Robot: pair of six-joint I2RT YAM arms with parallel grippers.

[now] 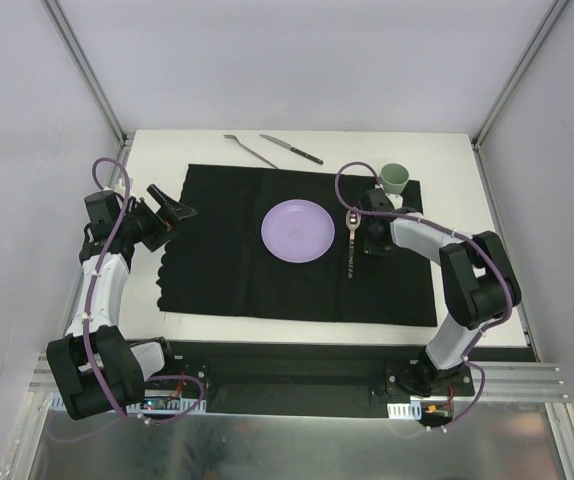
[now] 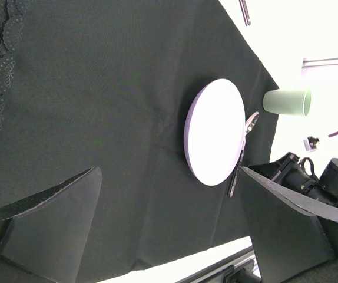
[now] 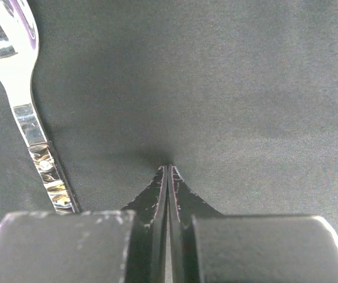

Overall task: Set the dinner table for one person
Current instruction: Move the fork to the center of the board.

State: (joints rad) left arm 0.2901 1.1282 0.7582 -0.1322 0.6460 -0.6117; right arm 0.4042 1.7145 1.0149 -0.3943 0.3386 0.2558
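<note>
The white dinner table (image 1: pixel 207 145) carries a black cloth mat (image 1: pixel 227 260). A lilac plate (image 1: pixel 297 231) lies at the mat's middle, with a silver spoon (image 1: pixel 351 245) just to its right. My right gripper (image 1: pixel 365 238) is shut and empty. In the right wrist view its tips (image 3: pixel 169 168) touch the mat (image 3: pixel 216 76) right beside the spoon's handle (image 3: pixel 33 127). My left gripper (image 1: pixel 172 208) is open and empty above the mat's left edge. In the left wrist view it (image 2: pixel 170 171) faces the plate (image 2: pixel 215 132) and spoon (image 2: pixel 239 165).
A pale green cup (image 1: pixel 395 178) stands at the mat's back right corner and also shows in the left wrist view (image 2: pixel 287 102). A fork (image 1: pixel 250 151) and a knife (image 1: pixel 291 149) lie on the bare table behind the mat. Grey frame rails edge the table.
</note>
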